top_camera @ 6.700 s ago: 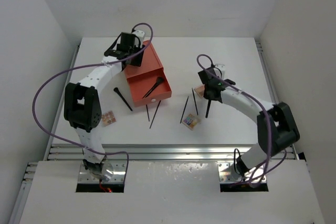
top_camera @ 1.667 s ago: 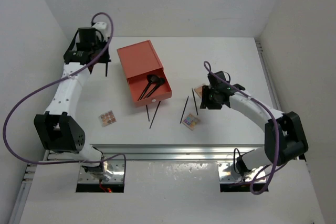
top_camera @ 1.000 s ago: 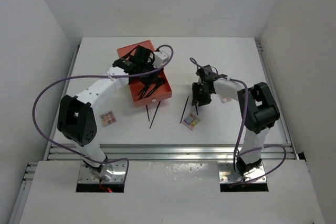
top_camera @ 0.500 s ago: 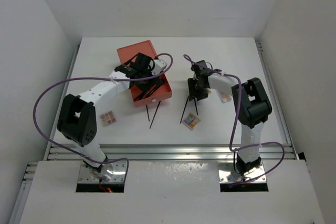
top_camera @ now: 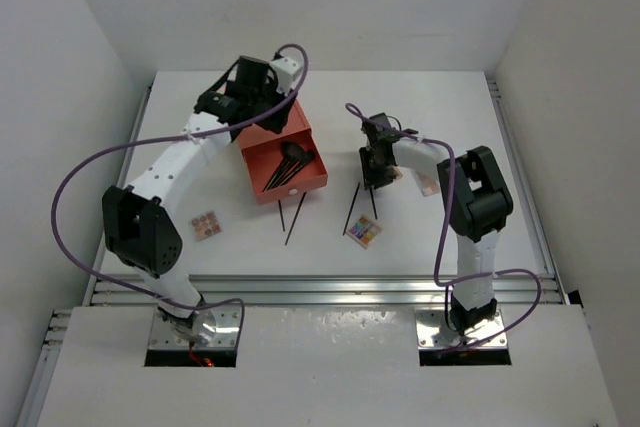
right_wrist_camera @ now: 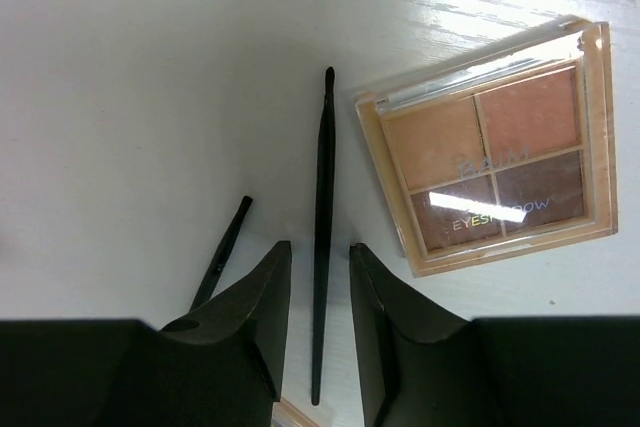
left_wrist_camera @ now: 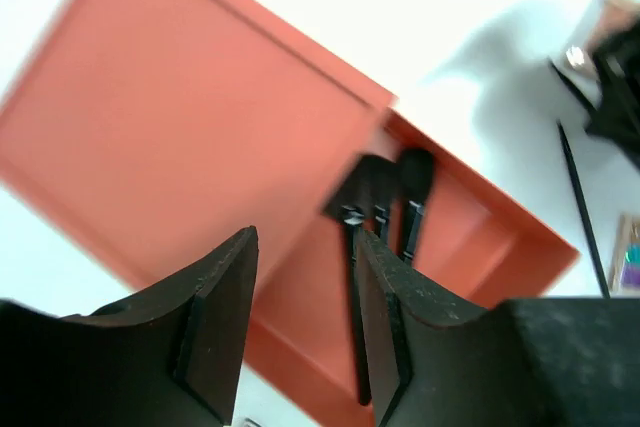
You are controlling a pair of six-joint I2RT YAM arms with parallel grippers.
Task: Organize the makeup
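Note:
My left gripper point(top_camera: 262, 107) hangs open and empty over the closed lid of the orange box point(top_camera: 268, 119). In the left wrist view its fingers point(left_wrist_camera: 305, 247) frame the open drawer point(left_wrist_camera: 470, 247), where black brushes point(left_wrist_camera: 398, 197) lie. They also show in the top view point(top_camera: 290, 162). My right gripper point(top_camera: 376, 169) is open, and in its wrist view point(right_wrist_camera: 318, 257) the jaws straddle a thin black brush point(right_wrist_camera: 322, 217) lying on the table. A brown-and-peach eyeshadow palette point(right_wrist_camera: 495, 147) lies just to its right. A second thin stick point(right_wrist_camera: 222, 252) lies to its left.
Two more thin sticks point(top_camera: 292, 215) lie in front of the drawer, and another point(top_camera: 352, 209) lies beside a multicoloured palette point(top_camera: 363, 231). A pink-brown palette point(top_camera: 205, 225) lies at the near left. White walls close in the table on three sides.
My left gripper has pulled back from over the drawer to the far left, above the box lid. My right gripper has moved sideways and down over the thin brush.

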